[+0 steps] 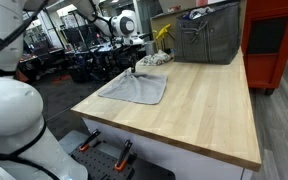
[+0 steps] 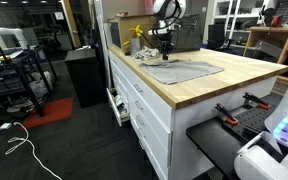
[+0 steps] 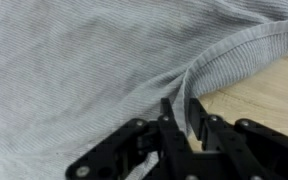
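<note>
Grey knit cloth (image 3: pixel 84 70) is lying limp on the wooden tabletop (image 3: pixel 272 100), looking soft and light. The claw (image 3: pixel 181 108) is astride its raised fold (image 3: pixel 199 72), jaws nearly together; that fold seems the best hold.

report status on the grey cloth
pincer nearly closed astride a raised fold, grip unclear. grey ribbed fabric cloth spread on light wooden tabletop. pale crumpled bundle beyond it.

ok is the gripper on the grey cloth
Yes, the wrist view shows the gripper astride a raised fold of the grey cloth.

arm (image 1: pixel 124 24): bent forward, wrist low | jaws: pinched nearly together, pointing down
</note>
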Robot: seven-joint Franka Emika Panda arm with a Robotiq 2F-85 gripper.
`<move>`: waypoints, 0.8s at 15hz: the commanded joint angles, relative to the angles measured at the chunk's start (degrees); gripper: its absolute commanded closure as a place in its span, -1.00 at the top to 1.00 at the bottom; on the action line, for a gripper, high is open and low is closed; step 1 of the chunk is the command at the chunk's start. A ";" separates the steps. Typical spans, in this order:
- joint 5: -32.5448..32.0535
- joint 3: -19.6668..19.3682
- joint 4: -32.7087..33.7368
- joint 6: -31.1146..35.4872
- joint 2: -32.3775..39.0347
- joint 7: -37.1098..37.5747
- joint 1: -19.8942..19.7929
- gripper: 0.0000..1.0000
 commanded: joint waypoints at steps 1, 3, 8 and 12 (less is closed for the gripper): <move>-1.44 -0.25 -3.17 1.74 -2.45 0.56 0.21 0.13; -1.84 -0.26 -3.36 1.86 -2.47 0.61 0.22 0.39; -2.78 -0.28 -3.83 2.14 -2.42 0.81 0.40 -0.65; -2.53 -0.09 -4.66 2.40 -3.14 0.62 0.33 -1.00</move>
